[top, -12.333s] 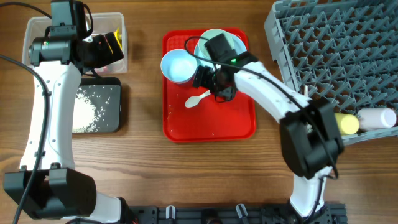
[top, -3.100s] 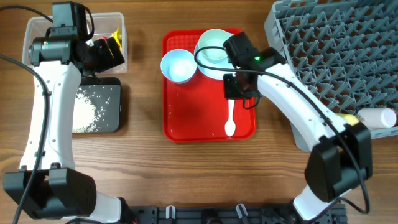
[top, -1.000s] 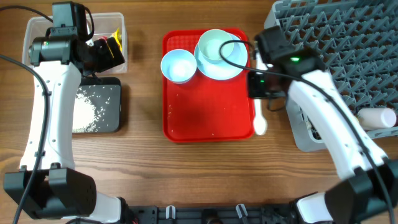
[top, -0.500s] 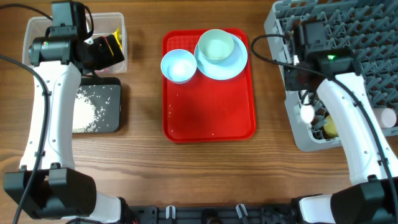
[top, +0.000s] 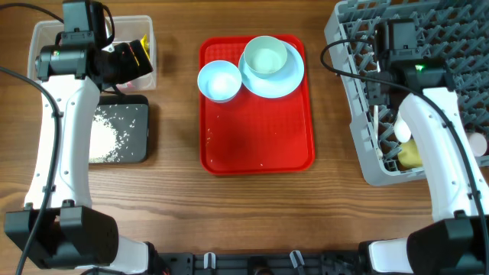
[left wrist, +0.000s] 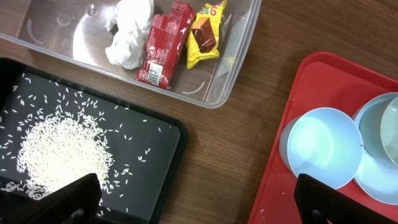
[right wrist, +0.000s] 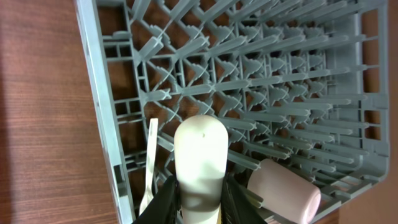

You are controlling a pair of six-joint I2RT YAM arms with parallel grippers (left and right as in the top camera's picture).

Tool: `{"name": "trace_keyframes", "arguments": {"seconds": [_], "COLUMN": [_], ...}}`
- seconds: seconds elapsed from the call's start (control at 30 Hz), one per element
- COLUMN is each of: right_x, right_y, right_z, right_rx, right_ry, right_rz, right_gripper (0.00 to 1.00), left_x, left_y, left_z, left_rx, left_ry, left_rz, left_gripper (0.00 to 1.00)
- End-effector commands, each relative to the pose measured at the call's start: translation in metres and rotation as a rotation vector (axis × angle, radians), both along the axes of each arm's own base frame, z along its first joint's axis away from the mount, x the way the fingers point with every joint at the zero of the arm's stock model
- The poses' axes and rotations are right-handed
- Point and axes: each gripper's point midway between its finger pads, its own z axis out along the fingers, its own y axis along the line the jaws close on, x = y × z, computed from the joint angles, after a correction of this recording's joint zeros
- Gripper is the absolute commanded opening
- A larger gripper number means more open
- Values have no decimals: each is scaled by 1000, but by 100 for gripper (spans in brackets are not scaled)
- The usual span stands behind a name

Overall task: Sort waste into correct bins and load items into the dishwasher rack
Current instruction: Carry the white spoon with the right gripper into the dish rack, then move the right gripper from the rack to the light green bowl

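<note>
The red tray (top: 256, 145) held a light blue bowl (top: 218, 80) beside a second bowl (top: 266, 57) on the light blue plate (top: 289, 76). The left arm (top: 65, 130) reached over the clear tub (top: 38, 32). Rice grains (top: 107, 137) lay in the black tray (top: 141, 149). The right arm (top: 439, 153) stretched over the grey rack (top: 451, 38), with the white plastic spoon (top: 403, 131) and yellow cup (top: 412, 155) beside it.

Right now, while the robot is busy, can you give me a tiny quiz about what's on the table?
1. What is the right gripper holding over the dishwasher rack?
2. Where do the red wrapper and the yellow wrapper lie? A) black tray B) clear tub C) red tray
3. True or false: one light blue bowl sits on the plate.
Key: 1 the white spoon; 2 B; 3 false.
</note>
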Motion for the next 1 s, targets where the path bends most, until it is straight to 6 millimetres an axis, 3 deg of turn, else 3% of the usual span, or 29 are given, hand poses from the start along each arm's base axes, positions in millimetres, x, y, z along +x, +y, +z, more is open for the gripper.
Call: {"name": "trace_keyframes", "arguments": {"seconds": [0.0, 0.13, 0.37, 0.47, 0.53, 0.63, 0.7, 0.83, 0.97], "right_x": [-5, -11, -27, -30, -31, -29, -28, -26, -17], "right_y": [-1, 8, 7, 6, 6, 6, 6, 8, 23], "right_z": [-26, -46, -77, -89, -94, -95, -95, -90, -68], "right_rx": [-8, 54, 55, 52, 52, 54, 60, 86, 180], "right_ry": [83, 128, 192, 198, 198, 185, 174, 145, 118], "right_rz": [-1, 4, -18, -24, -24, -25, -42, -89, -95], "right_gripper": [4, 4, 6, 11, 26, 82, 95, 100, 100], "left_x": [1, 1, 1, 1, 1, 1, 1, 1, 1], "left_y": [1, 1, 1, 1, 1, 1, 1, 1, 1], "left_z": [-5, -5, -5, -5, -5, -5, -5, -5, -5], "left_rx": [-11, -12, -12, -12, -11, -12, -12, -12, -12], "left_ry": [8, 8, 9, 9, 9, 9, 9, 9, 9], "left_rz": [9, 9, 9, 9, 9, 9, 9, 9, 9], "left_gripper": [100, 100, 100, 100, 100, 100, 100, 100, 100]}}
